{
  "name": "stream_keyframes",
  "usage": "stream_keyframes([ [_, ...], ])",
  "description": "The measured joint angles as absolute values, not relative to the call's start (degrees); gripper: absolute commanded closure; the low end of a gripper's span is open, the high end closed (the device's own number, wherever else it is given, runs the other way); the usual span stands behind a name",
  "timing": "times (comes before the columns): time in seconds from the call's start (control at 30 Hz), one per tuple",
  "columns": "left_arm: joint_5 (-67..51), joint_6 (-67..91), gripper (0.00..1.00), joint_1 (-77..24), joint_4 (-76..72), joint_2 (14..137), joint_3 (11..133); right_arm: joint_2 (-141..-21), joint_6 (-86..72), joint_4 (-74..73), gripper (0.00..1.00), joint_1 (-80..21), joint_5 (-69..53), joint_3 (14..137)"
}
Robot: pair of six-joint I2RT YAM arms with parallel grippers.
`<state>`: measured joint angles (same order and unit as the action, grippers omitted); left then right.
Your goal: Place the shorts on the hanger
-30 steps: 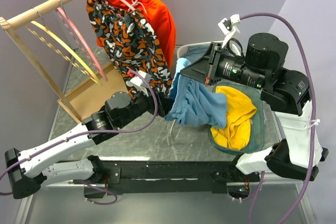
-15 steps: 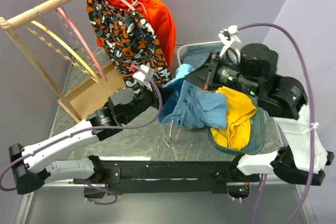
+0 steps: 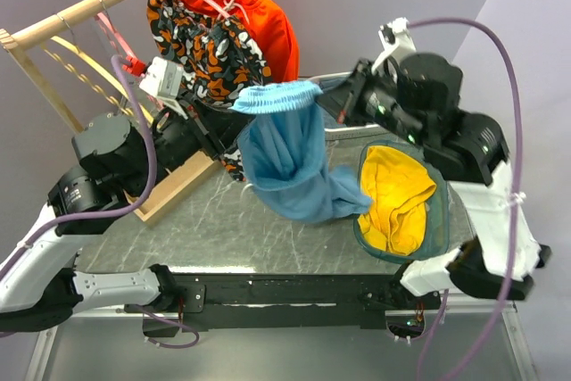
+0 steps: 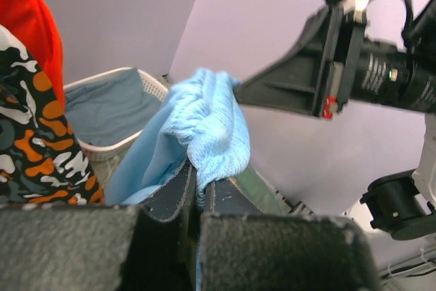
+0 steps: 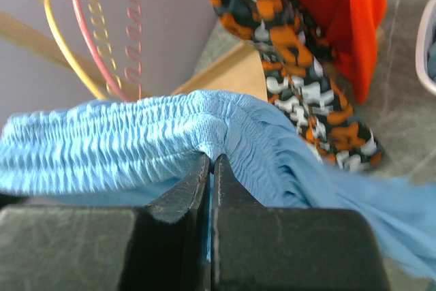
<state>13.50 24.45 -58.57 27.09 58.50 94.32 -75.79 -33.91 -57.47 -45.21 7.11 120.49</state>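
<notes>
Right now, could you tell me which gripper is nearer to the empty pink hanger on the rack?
Left. The left gripper pinches the shorts at the waistband end beside the pink hanger. The right gripper pinches the opposite end, with the whole waistband between it and the hanger.

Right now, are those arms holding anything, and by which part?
The left end effector and right end effector each pinch the light-blue shorts by the gathered waistband, at opposite ends.
</notes>
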Motion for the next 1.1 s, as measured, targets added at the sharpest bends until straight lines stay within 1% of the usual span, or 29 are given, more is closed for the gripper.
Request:
stream_keyframes([
  [0.1,13.4,23.8,0.99,-58.6,30.4,60.6,97.9,-80.9,-33.2,-57.4,1.00,-43.2,5.8,126.6],
  [0.27,13.4,23.6,0.99,-58.5,33.2,62.9,99.3,-81.7,-33.1,-56.8,1.00,-39.5,2.5,124.6],
  [0.37,13.7,24.3,0.99,-58.5,33.7,63.5,98.6,-79.7,-33.3,-55.2,1.00,-38.6,1.7,118.7],
  [0.5,14.9,26.7,0.99,-58.5,33.2,62.8,93.8,-72.9,-34.1,-50.5,1.00,-38.5,1.5,102.7],
  [0.63,17.7,30.4,0.99,-58.5,32.3,62.6,85.4,-64.9,-36.0,-47.4,0.99,-38.3,3.5,86.2],
  [0.67,18.5,31.4,0.99,-58.5,32.2,62.6,83.2,-63.1,-36.5,-46.5,0.95,-38.2,4.3,82.5],
  [0.73,20.8,34.2,0.99,-58.6,31.6,62.6,78.0,-60.6,-37.6,-45.5,0.90,-37.8,5.7,76.3],
  [0.77,22.0,35.6,0.99,-58.6,31.4,62.6,75.3,-59.7,-38.2,-44.4,0.81,-37.6,6.2,73.3],
  [0.83,23.9,37.9,0.99,-58.7,30.8,62.6,70.8,-59.5,-39.0,-42.8,0.68,-37.5,6.6,68.8],
  [0.87,25.1,39.3,0.99,-58.7,30.8,62.8,68.3,-59.9,-39.4,-41.5,0.60,-37.4,6.5,66.4],
  [0.93,27.8,41.6,0.99,-58.5,30.6,63.3,65.1,-61.2,-39.7,-39.9,0.53,-37.3,7.1,62.4],
  [0.97,29.0,42.9,0.99,-58.1,30.7,63.9,63.8,-61.9,-39.9,-39.3,0.45,-37.0,7.4,60.1],
  [1.0,30.0,44.0,0.99,-57.7,30.5,64.6,62.8,-62.7,-40.0,-38.8,0.42,-36.9,7.6,57.7],
  [1.03,30.8,45.0,0.94,-57.3,30.2,65.4,61.7,-63.2,-40.4,-38.6,0.40,-36.9,7.7,56.1],
  [1.1,31.8,46.5,0.84,-56.6,29.4,66.9,59.5,-63.3,-40.6,-38.3,0.39,-36.9,7.7,53.7],
])
